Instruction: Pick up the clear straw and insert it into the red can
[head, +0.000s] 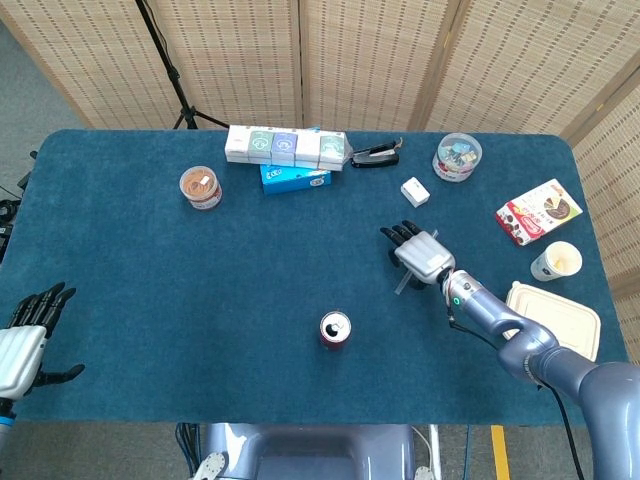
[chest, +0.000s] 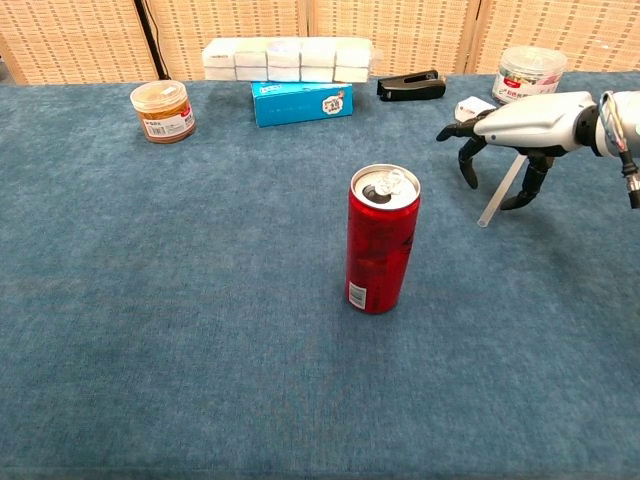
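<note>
Blue-carpeted table (head: 200, 300) fills the scene, screens behind it. Right hand (head: 424, 254) hovers palm-down at about three o'clock from the middle of the table, dark fingers (chest: 467, 160) curled downward and apart, arched over the clear straw (chest: 500, 190). The chest view shows the straw lying flat on the cloth between the fingers and thumb; whether they actually pinch it, I cannot tell. From the head view only the straw's lower tip peeks out beneath the hand. Left hand (head: 22, 335) sits at the eight o'clock table edge, fingers spread, holding nothing; only the head view catches it. Red can (chest: 381, 240) stands upright at six o'clock, top open, well apart from the straw. Its small white label is too tiny to read.
</note>
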